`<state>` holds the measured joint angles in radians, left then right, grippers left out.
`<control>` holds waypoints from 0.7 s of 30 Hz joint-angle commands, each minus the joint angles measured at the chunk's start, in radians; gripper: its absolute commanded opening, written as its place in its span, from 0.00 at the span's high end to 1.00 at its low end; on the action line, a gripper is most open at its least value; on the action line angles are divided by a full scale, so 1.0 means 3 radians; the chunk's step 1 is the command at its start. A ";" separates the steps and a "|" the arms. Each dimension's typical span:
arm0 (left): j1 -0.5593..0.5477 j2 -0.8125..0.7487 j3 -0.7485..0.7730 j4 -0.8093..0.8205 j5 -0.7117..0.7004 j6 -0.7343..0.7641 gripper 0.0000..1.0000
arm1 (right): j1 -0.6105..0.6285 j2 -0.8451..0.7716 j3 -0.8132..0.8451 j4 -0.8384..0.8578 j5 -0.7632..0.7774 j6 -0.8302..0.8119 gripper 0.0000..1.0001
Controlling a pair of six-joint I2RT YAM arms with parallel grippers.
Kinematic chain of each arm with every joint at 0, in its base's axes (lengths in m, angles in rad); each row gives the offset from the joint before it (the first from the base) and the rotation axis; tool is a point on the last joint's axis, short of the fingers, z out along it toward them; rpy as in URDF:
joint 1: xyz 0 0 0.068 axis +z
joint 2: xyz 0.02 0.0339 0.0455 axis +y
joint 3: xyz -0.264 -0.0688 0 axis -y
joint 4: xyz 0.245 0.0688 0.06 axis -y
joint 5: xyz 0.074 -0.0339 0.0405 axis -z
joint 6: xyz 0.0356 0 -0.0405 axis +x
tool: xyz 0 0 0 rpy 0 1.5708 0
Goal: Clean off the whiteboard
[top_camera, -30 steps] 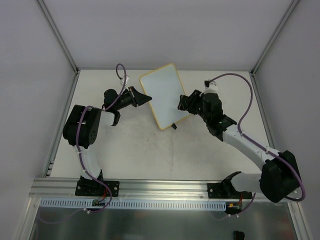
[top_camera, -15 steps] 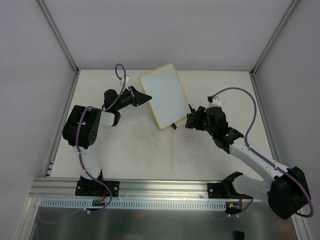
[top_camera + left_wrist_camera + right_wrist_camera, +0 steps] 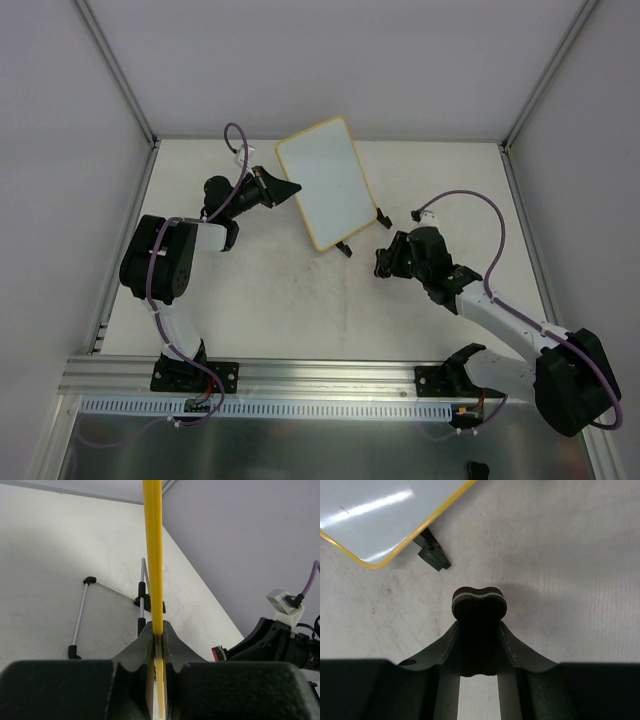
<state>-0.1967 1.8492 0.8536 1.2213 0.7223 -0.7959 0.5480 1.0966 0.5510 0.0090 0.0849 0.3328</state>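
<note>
Top view: left gripper [image 3: 289, 190] clamped on left edge of whiteboard [image 3: 325, 180], which is propped tilted at far middle of counter [image 3: 300, 300]; right gripper [image 3: 384, 262] apart from board, near its near corner. Face looks clean, so wiping probably finished or between strokes. Open counter around right arm.

Left wrist: yellow frame [image 3: 154, 555] pinched between fingers [image 3: 145, 645]; wire stand [image 3: 80, 615] behind.

Right wrist: closed on eraser [image 3: 479, 604]; board corner and clip foot [image 3: 432, 551] ahead. Next: check for leftover marks, keep clear of foot.

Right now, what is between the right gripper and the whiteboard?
Just bare table and one black clip foot of the whiteboard. The right wrist view shows it: the right gripper, shut on the black eraser, sits apart from the board's corner.
</note>
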 commanded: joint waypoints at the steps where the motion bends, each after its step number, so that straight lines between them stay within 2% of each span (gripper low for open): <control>1: -0.0004 -0.0146 0.0141 0.0617 -0.0132 -0.0031 1.00 | 0.0024 0.0016 -0.0083 -0.0015 -0.0017 0.0041 1.00; 8: -0.0004 -0.0028 0.0172 0.0991 -0.0163 -0.0312 1.00 | 0.0019 0.0230 -0.0170 -0.0178 0.0029 0.0097 1.00; 16: -0.0009 -0.0069 0.0202 0.1068 -0.0143 -0.0374 1.00 | 0.0121 0.1033 0.0086 -0.0301 0.0065 0.0113 0.98; 19: -0.0009 -0.0059 0.0202 0.1073 -0.0137 -0.0359 1.00 | 0.0188 0.1121 0.0127 -0.0296 0.0146 0.0143 0.94; 21: -0.0014 -0.0049 0.0207 0.1078 -0.0132 -0.0359 1.00 | 0.0213 0.1090 0.0142 -0.0291 0.0182 0.0143 0.80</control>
<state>-0.1967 1.8591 0.8642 1.2209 0.6964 -0.8795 0.5900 1.3830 0.6014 -0.0494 0.1261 0.3553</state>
